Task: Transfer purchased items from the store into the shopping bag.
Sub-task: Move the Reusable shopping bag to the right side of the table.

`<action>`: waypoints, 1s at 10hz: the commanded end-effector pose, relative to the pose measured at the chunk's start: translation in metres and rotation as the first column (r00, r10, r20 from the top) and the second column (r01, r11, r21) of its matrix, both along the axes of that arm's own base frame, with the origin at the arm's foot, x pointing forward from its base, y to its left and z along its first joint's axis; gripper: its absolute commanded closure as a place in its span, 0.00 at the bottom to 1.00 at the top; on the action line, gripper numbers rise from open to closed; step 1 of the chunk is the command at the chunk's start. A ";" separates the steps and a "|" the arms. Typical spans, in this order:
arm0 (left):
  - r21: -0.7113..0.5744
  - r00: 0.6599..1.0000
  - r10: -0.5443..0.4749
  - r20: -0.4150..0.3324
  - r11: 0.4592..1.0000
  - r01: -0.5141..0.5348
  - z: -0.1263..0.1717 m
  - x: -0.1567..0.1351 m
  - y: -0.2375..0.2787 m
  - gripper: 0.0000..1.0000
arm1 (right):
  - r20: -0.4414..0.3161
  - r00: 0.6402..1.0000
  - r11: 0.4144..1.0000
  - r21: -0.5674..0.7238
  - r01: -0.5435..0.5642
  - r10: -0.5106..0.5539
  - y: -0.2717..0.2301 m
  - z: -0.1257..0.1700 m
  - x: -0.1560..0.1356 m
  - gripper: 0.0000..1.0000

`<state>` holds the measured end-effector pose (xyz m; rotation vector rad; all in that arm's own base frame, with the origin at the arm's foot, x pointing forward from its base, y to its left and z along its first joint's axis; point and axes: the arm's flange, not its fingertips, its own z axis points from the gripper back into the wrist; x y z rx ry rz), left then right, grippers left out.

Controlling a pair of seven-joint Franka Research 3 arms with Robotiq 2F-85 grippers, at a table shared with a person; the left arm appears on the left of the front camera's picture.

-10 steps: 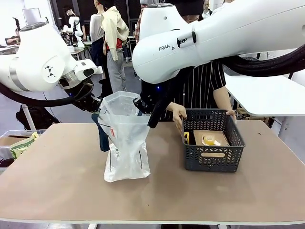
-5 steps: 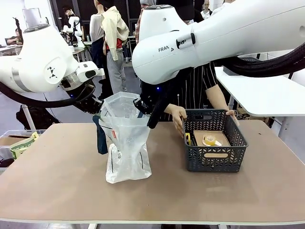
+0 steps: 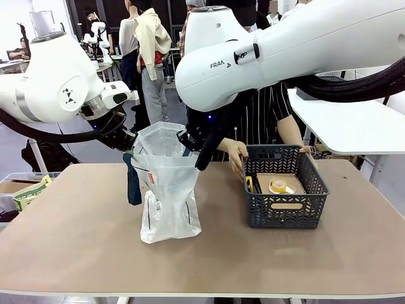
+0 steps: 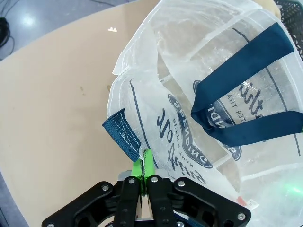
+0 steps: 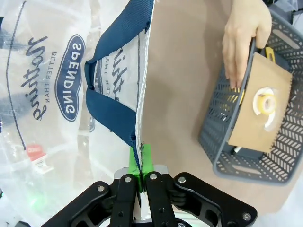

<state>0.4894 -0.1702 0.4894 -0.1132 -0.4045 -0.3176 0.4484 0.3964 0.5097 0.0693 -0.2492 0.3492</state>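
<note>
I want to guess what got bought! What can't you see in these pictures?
- Front view: what lies inside the shopping bag; its cloudy plastic blurs it.
- Right wrist view: what's under the cardboard in the basket; the cardboard covers it.
- Left wrist view: the bag's smallest print; too small to read.

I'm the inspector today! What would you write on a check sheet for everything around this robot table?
Surface: brown table, carrying the bag and basket.
Job's things: shopping bag upright, mouth held open; yellow roll on cardboard in the dark basket, with a person's hand at its rim.
Clutter: nothing seen.
Grippers: left gripper and right gripper each shut on the bag's rim, on opposite sides.
Cables: black hoses along the arms, off the table.
Surroundings: white table at right; open box low at left.
</note>
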 end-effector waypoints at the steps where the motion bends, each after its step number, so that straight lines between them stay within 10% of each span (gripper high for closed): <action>1: -0.001 1.000 0.004 0.004 1.000 -0.004 0.001 0.000 0.001 1.00 | 0.002 1.000 1.000 0.000 -0.011 0.011 -0.002 0.000 -0.001 1.00; 10: -0.001 1.000 0.004 0.004 1.000 -0.004 0.001 0.000 0.001 1.00 | 0.002 1.000 1.000 0.000 -0.011 0.011 -0.002 0.000 -0.001 1.00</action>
